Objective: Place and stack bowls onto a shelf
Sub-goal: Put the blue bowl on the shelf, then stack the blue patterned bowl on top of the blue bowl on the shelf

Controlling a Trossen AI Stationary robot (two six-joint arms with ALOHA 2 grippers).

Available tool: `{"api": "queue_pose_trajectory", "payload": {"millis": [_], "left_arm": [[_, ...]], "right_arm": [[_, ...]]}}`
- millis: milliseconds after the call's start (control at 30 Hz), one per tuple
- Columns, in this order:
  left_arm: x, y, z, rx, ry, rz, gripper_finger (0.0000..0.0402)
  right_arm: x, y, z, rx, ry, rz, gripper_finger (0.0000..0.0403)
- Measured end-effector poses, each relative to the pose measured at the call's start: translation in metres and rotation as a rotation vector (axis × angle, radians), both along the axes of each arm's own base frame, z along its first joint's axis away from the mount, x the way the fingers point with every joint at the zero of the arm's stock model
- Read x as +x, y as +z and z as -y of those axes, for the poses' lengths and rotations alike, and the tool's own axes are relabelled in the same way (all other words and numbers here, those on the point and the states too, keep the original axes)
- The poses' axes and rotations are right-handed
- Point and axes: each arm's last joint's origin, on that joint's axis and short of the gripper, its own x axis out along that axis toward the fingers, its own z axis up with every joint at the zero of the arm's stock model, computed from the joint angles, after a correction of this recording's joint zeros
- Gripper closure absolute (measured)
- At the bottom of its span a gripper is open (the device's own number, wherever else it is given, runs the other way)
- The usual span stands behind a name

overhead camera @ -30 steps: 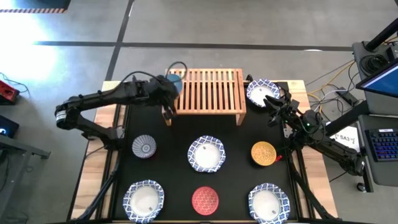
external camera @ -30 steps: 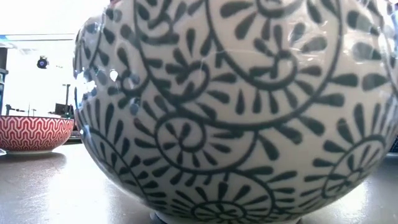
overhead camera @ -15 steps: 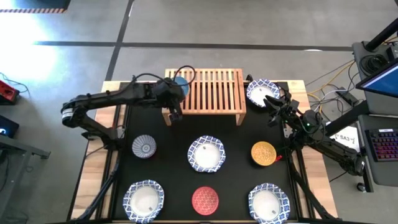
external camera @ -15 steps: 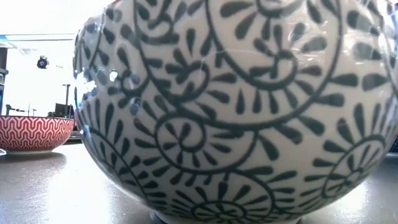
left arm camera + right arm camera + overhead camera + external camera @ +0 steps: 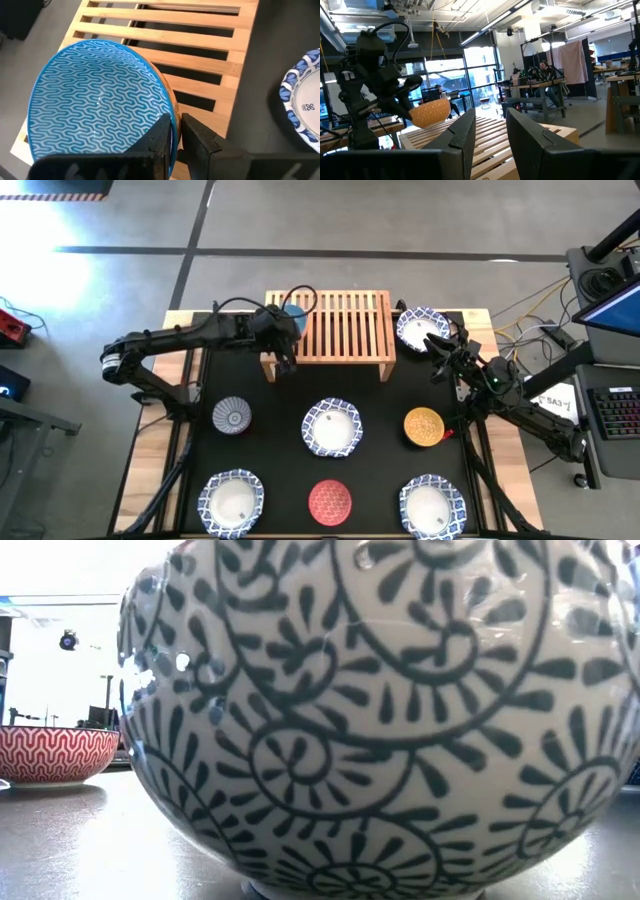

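Blue bowl: the blue bowl [image 5: 100,100] sits over the left end of the shelf [image 5: 340,325], tilted, its wave-patterned inside facing the left wrist camera; round, so no long axis shows.
Left gripper: the left gripper [image 5: 176,131] has its two dark fingers [image 5: 162,131] either side of the blue bowl's rim with only a thin gap between them; whether they clamp the rim or have just slackened I cannot tell.
Shelf: light-wood slatted rack at the far middle of the table [image 5: 180,450], long axis running left to right, slats running front to back.
Right gripper: the right gripper [image 5: 490,131] waits just off the shelf's right end, beside a white bowl [image 5: 422,329]; its fingers stand parted with nothing between them.
Other white bowls: one at the table's centre [image 5: 332,426], one at the front left [image 5: 231,502], one at the front right [image 5: 432,507].
Small bowls: grey-blue bowl [image 5: 232,416] at the left, yellow bowl [image 5: 423,426] at the right, red bowl [image 5: 330,501] at the front middle, all upright and apart.
Room: a person [image 5: 547,75] sits at a far desk.
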Motion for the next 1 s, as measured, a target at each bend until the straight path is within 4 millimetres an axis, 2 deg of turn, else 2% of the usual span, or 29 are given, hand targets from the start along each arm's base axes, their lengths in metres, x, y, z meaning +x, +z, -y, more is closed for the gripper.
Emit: {"api": "queue_pose_trajectory", "payload": {"millis": [333, 700, 1000], "left_arm": [[0.0, 0.002, -0.01, 0.002, 0.046, 0.04, 0.0376], [0.001, 0.001, -0.012, 0.022, 0.053, 0.044, 0.0323], [-0.002, 0.017, -0.013, 0.095, 0.111, 0.08, 0.0322]], "right_arm": [[0.0, 0.0, 0.0, 0.0, 0.0, 0.0, 0.0305], [0.0, 0.0, 0.0, 0.0, 0.0, 0.0, 0.0305], [0.0, 0.0, 0.0, 0.0, 0.0, 0.0, 0.0305]]}}
